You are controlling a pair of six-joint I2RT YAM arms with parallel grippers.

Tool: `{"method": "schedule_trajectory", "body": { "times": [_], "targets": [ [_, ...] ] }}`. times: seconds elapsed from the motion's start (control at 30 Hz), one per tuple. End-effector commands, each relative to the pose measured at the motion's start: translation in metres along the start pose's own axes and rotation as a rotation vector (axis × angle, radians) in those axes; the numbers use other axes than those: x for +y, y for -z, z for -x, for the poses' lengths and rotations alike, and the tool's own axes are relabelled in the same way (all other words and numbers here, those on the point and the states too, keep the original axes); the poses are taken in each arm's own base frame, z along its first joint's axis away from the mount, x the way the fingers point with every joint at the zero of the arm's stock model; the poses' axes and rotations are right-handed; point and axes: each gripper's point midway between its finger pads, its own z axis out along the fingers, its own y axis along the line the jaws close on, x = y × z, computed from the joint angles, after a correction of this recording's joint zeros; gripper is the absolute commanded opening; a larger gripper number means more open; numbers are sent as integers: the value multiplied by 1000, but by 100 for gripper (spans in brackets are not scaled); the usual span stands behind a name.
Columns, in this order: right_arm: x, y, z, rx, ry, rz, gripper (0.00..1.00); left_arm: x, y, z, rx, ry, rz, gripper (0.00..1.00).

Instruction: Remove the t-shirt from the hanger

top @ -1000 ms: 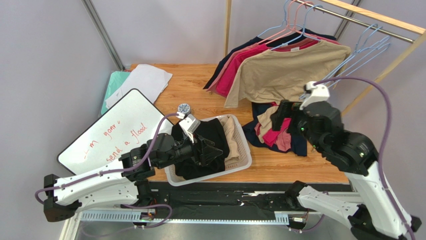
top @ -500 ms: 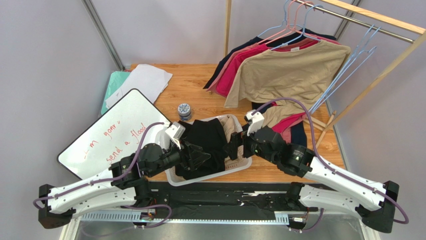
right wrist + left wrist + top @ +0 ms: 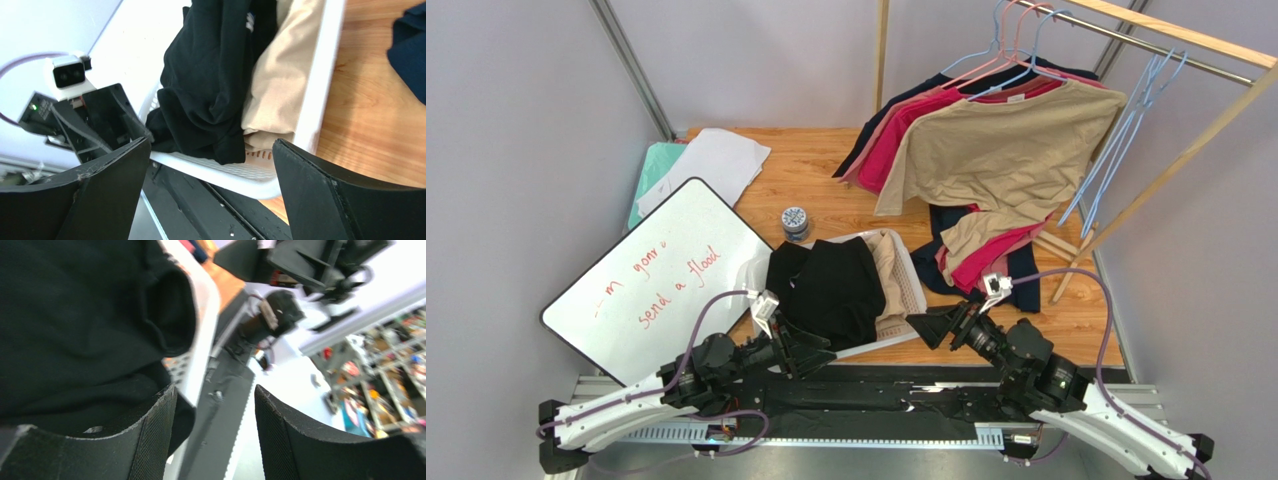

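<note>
Black crumpled t-shirt [image 3: 826, 290] lies heaped in the white plastic mesh basket [image 3: 914, 285] on the wooden surface [image 3: 826, 175], partly over a beige garment [image 3: 888, 265] and off any hanger. The left gripper [image 3: 814, 352] sits low at the basket's near edge, jaws apart and empty. The right gripper [image 3: 931, 330] is beside the basket's near right corner, jaws spread wide, holding nothing.

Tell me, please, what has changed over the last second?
Both arms drew back to the near edge. The right hand came down from beside the hanging tan t-shirt, passed the basket, and now lies low, open and empty. The left hand withdrew from over the black garment, also open. The empty blue hangers swung. Basket, whiteboard and tan t-shirt stayed put.
</note>
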Motion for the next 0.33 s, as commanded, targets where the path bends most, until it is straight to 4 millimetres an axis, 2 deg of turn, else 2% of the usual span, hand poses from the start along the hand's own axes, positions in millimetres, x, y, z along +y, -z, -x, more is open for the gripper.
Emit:
{"method": "schedule_trajectory", "body": {
  "times": [0.0, 0.13, 0.2, 0.27, 0.3],
  "targets": [
    [-22, 8, -1, -52, -120, -80, 100, -35, -1, -4, -6, 47, -219, 64],
    [-33, -1, -24, 4, -107, -87, 100, -37, 1, -8, 12, 9, -241, 64],
    [-28, 0, -22, -33, -135, -34, 100, -33, 1, -11, 21, -5, -226, 64],
    [-14, -4, -26, -23, -153, 55, 100, -39, 3, -7, 4, -3, -256, 64],
    [1, -3, -24, -22, -166, 129, 100, -55, 8, -1, -11, 11, -326, 64]
  ]
}}
